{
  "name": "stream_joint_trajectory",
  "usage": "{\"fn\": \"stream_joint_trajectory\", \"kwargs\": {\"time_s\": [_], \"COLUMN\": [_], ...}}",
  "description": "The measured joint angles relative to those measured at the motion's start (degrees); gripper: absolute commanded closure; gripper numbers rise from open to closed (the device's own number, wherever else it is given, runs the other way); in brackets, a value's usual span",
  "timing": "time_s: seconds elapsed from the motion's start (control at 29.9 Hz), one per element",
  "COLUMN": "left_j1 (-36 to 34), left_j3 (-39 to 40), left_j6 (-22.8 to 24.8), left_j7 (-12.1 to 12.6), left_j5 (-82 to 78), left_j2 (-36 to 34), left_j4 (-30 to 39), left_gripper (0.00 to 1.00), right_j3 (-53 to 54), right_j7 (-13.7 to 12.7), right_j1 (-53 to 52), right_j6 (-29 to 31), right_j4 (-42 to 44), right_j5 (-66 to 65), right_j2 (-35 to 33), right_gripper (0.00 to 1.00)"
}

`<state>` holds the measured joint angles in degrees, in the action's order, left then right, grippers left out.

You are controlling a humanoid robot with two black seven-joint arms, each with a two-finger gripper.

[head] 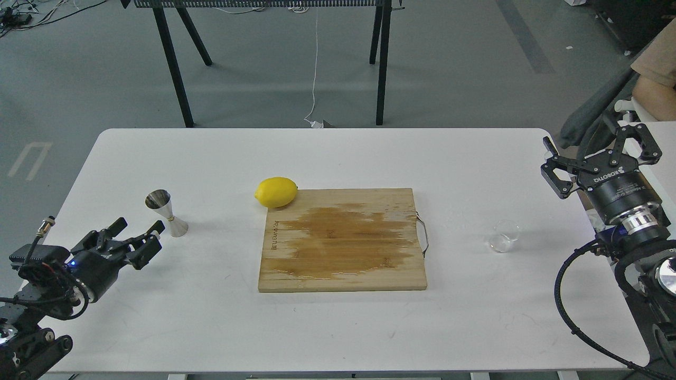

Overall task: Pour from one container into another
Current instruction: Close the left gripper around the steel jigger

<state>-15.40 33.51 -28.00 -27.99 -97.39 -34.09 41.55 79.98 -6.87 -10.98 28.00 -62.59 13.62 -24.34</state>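
Note:
The steel hourglass jigger [166,212] stands upright on the white table [338,158] at the left, untouched. My left gripper [138,232] is open, low over the table just in front and to the left of the jigger, with nothing between its fingers. The small clear glass cup [504,236] stands on the table at the right, past the board's wire handle. My right gripper [602,153] is open, raised near the table's right edge, behind and to the right of the cup.
A wooden cutting board [342,240] with a dark wet stain lies in the middle. A yellow lemon [276,191] rests at its far left corner. A person's arm [652,79] shows at the far right, black stand legs [174,63] behind the table.

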Motion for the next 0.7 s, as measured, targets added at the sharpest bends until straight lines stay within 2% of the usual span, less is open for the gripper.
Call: {"fn": "stream_joint_trajectory", "kwargs": {"time_s": [0.7], "left_j1": [-5.3], "left_j3": [-2.5], "left_j6": [0.0], "left_j7": [0.0], "left_j5": [0.0], "left_j2": [7.7], "left_j4": [-8.7], "left_gripper": [0.04], "right_j3": [0.3], "right_j7": [0.0], "right_j1": [0.0], "right_j6": [0.0], "right_j4": [0.0], "right_j5": [0.0], "right_j2": [-0.1], "right_gripper": [0.01]}}
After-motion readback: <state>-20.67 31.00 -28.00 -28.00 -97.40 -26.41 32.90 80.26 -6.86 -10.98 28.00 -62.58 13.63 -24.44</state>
